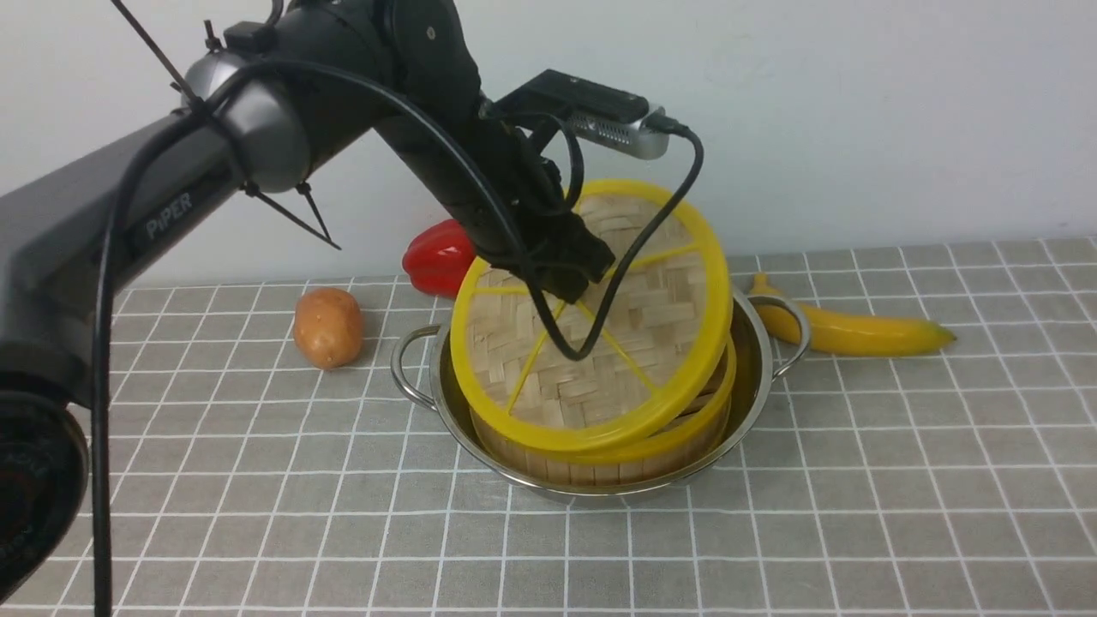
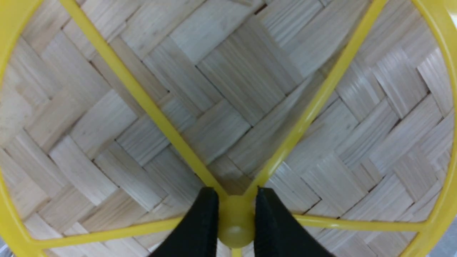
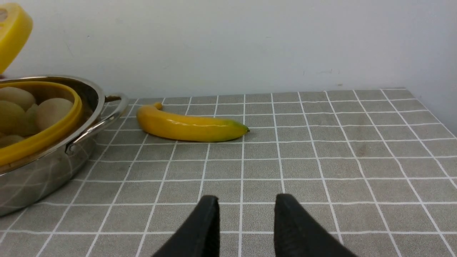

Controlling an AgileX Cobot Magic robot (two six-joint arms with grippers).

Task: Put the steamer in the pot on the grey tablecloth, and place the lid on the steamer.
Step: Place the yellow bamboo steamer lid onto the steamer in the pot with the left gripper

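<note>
I was on the last step: putting the lid on the steamer. The steamer already sat inside the pot, and the pot stood on the cloth about midway between its left and right edges. In the right wrist view I could see round, pale things inside the steamer. My left gripper was squeezed tight on the small yellow knob in the middle of the lid. I held the lid tilted, with its low edge at or close to the steamer's front rim and its far edge lifted high toward the wall. I think my next move was to tip the lid flat, line it up with the steamer's yellow rim, lower it, and only then let go. If it stayed crooked, it might slip off. My right gripper hung low over the cloth on the right side of the pot. Its fingers were partly apart and held nothing. A banana lay near the far edge, just beside the pot's right handle.
</note>
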